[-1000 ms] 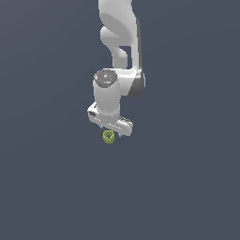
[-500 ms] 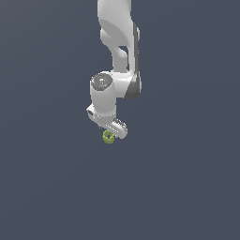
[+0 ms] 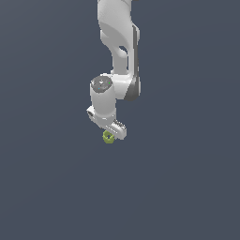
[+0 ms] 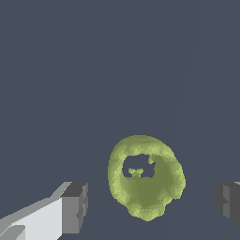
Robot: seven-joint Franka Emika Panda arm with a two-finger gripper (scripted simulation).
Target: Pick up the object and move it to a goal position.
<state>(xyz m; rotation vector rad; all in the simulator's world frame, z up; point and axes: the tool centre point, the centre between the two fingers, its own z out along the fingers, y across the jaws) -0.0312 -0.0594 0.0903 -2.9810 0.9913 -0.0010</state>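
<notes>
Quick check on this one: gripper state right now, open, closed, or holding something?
Gripper: open. In the wrist view the jaws stand wide apart on either side of the object, with clear gaps on both sides, so nothing is held.

glossy white arm (image 3: 115,44) with dark joint seams, grey-padded white hand (image 4: 150,204)

Matt, lumpy object (image 4: 146,187); smooth gripper (image 4: 150,206)

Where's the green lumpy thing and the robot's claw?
Green thing (image 4: 146,187): wrist view, its body below the hollow.
Claw (image 4: 152,201): wrist view, midway between its fingertips, over the green thing.
</notes>
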